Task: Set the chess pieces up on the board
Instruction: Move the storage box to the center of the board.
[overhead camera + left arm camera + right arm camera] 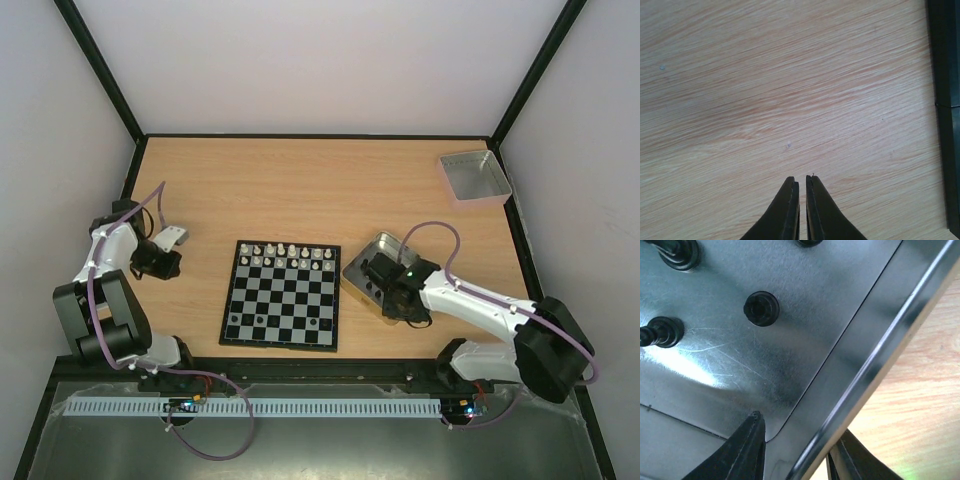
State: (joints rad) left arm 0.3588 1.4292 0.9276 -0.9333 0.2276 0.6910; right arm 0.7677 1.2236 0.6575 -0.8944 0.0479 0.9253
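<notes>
The board (280,295) lies at the table's middle front. White chess pieces (285,257) fill its two far rows. A few black pieces (262,318) stand on its near rows. More black pieces (761,308) lie in the metal tin (365,262) to the right of the board. My right gripper (388,282) is open and straddles the tin's wall (860,345), with one finger (747,445) inside and the other outside; it shows in the right wrist view (797,432). My left gripper (801,179) is shut and empty over bare wood, left of the board (160,264).
A grey square tray (474,176) sits at the back right corner. The black frame rail (945,100) runs along the table's left edge beside my left gripper.
</notes>
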